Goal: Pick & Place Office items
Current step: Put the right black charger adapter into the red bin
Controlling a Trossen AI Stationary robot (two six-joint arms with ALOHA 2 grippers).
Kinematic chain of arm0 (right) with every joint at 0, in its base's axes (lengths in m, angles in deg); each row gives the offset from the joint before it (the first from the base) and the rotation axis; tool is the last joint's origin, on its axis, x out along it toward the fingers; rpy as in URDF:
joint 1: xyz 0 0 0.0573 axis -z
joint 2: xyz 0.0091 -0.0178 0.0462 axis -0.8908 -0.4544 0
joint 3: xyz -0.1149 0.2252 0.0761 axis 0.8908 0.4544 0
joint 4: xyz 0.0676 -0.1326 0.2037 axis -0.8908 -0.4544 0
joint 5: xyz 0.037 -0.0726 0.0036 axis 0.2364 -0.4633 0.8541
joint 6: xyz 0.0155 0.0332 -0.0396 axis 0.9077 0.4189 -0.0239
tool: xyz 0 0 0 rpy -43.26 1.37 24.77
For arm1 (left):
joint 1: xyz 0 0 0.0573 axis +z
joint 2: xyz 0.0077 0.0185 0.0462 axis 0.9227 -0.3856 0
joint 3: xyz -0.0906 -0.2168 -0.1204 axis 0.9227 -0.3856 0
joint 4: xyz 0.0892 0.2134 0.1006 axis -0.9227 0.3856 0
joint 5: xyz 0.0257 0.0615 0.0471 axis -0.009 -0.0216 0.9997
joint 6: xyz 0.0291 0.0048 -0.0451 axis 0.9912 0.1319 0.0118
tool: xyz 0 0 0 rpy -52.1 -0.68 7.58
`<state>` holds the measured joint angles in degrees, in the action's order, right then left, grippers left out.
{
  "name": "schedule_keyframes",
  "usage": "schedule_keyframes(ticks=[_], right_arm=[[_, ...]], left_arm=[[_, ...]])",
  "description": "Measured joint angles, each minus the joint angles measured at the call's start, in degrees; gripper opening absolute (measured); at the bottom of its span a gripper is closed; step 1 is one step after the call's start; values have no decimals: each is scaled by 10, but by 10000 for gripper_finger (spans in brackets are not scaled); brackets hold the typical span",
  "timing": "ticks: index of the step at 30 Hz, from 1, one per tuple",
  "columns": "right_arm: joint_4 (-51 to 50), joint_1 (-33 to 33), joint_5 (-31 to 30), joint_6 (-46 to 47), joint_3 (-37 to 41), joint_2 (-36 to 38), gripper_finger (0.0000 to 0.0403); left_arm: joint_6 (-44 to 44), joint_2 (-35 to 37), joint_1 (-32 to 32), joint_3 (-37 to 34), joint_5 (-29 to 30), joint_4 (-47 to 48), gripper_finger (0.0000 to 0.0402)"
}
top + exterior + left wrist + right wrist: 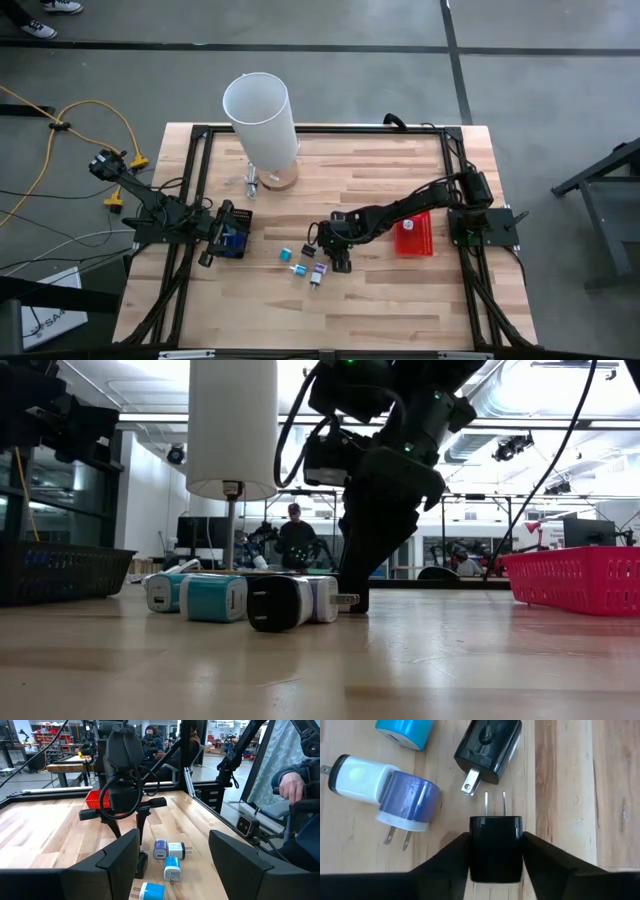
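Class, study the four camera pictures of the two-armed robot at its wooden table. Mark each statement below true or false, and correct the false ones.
1. The right gripper has its fingers on either side of a black charger. True.
2. The red basket sits by the left arm. False: it lies on the right side of the table, near the right arm's base.
3. The white cylinder lies flat on the table. False: it stands raised on a thin post.
4. The left gripper is open, away from the chargers. True.

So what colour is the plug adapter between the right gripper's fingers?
Black plug adapter, clearest in the right wrist view, clamped in the right gripper.
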<state>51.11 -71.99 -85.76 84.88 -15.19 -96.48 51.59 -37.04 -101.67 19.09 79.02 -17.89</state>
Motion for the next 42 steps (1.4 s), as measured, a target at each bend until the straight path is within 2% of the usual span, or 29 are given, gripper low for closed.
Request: schedule_keyframes(ticks=[5, 11, 15, 24, 28, 31, 35, 42], right_arm=[[1, 0, 1, 6, 0, 0, 129], [4, 0, -2, 6, 0, 0, 143], [0, 0, -17, 6, 0, 16, 136], [-97, -6, -107, 34, 0, 141, 137], [-158, -28, -161, 84, -1, 187, 133], [-222, -47, -201, 141, 0, 192, 134], [-300, -76, -224, 240, 0, 197, 136], [-336, -132, -269, 400, 38, 229, 137]], left_arm=[[0, 0, 0, 0, 0, 0, 233], [0, 0, 0, 0, 0, 0, 233], [0, 0, 0, 0, 0, 0, 233], [0, 0, 0, 0, 0, -5, 233], [0, 0, 0, 0, 0, -9, 233], [0, 1, 0, 0, 0, -14, 233], [0, 1, 0, 0, 0, -14, 233], [0, 1, 0, 0, 0, -14, 233]])
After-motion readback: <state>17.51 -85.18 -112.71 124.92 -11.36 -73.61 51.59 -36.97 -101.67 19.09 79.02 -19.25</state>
